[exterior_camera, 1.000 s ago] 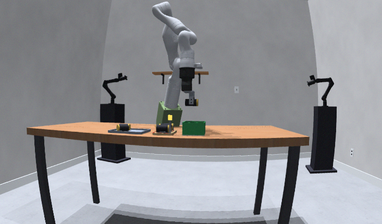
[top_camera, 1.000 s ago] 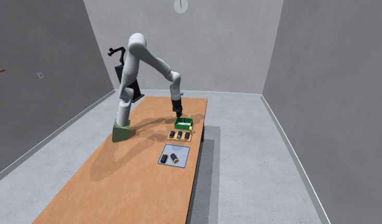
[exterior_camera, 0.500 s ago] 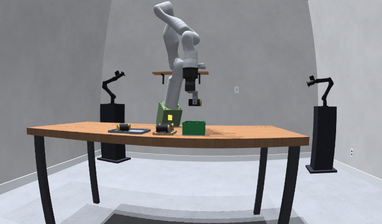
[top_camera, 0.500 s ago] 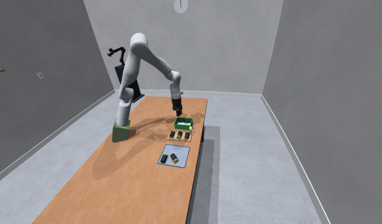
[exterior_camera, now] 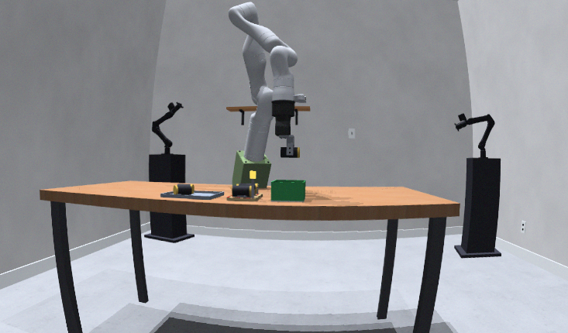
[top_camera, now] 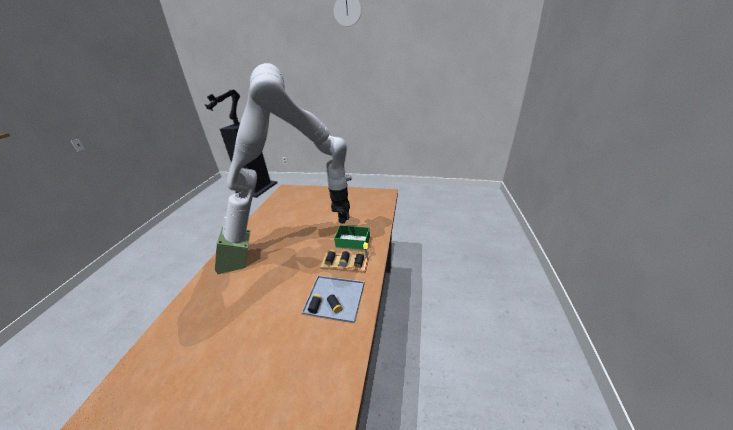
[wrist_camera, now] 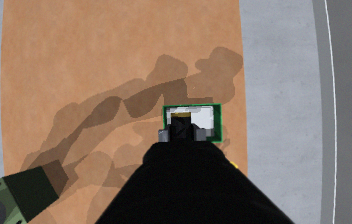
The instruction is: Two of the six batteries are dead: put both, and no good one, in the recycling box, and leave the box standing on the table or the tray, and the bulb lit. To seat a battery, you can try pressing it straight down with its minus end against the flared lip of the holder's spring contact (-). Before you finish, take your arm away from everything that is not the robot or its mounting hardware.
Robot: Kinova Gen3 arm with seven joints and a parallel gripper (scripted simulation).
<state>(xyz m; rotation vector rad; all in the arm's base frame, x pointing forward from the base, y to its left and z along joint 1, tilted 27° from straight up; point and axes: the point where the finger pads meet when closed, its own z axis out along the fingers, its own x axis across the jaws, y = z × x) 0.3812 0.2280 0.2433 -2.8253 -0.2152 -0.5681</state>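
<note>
- Your gripper [exterior_camera: 290, 151] is clenched on a battery [exterior_camera: 290, 152], held crosswise high above the box [exterior_camera: 288, 190] on the worktop [exterior_camera: 360, 202]; nothing shows whether it is dead.
- Release from this height and it may bounce out; lower first, yet don't knock the box.

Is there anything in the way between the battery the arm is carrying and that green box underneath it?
Nothing visible blocks it. The gripper holds the battery in open air above the green box, whose top is open. From the wrist view the battery lines up over the box's pale interior, inside its rim.
</note>
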